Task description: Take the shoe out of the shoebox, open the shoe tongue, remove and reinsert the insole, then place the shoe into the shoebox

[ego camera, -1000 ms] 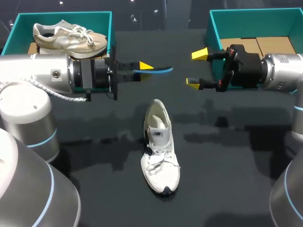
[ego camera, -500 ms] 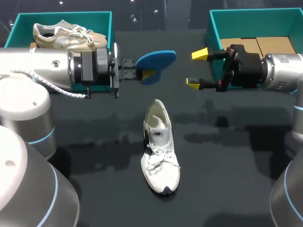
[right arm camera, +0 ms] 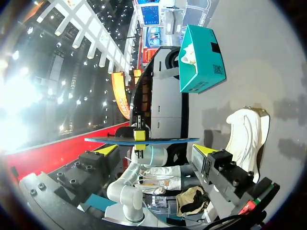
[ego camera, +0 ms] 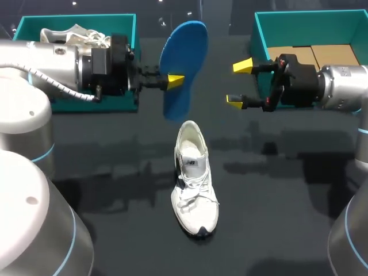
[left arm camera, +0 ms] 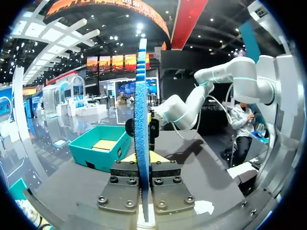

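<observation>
A: Which step is this?

B: The removal looks done. The left gripper (ego camera: 174,80) pinches the blue insole (ego camera: 183,63) by one long edge and holds it in the air, over the table (ego camera: 276,201) towards its far edge. In the left wrist view the insole (left arm camera: 141,110) stands edge-on between the pressed fingers.

A: And the shoe?

B: The white sneaker (ego camera: 194,178) lies around the table's middle, toe towards the near edge, its mouth open and facing up.

A: The other arm?

B: The right gripper (ego camera: 238,83) hangs beside the insole with jaws spread and nothing between them.

A: So what next?

B: Reinsertion, I'd say: tip the insole toe-down and slide it into the heel opening. The free gripper would probably have to steady the sneaker. After that it goes to the shoebox (ego camera: 310,23) at the far right corner.
</observation>
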`<state>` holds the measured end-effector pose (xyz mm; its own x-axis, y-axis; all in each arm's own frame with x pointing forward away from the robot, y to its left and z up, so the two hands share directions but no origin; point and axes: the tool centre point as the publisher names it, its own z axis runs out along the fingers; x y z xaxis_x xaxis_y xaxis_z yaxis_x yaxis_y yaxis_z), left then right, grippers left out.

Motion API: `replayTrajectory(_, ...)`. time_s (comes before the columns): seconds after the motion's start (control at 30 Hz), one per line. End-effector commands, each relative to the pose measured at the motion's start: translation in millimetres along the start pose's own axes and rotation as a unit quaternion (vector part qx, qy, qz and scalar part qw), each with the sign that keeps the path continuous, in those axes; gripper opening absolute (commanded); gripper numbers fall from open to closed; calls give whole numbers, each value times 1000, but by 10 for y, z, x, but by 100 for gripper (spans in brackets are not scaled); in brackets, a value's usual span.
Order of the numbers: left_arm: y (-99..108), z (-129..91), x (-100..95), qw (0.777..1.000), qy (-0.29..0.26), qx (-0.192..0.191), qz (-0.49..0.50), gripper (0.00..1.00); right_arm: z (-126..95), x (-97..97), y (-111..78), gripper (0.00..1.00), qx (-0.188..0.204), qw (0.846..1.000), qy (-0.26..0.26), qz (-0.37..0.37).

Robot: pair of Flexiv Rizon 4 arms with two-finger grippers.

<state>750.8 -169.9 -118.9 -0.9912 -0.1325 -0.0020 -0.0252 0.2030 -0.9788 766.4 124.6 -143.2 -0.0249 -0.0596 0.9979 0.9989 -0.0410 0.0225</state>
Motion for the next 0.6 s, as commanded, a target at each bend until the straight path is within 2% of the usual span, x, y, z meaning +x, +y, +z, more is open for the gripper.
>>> replayTrajectory(0.03,-49,-51,34,1000,0,-7,-30,0,7,0,-9,100,-1,1000,-1,0)
replayTrajectory(0.6,-194,-176,64,981,46,-6,-186,0,7,0,-9,100,-1,1000,-1,0)
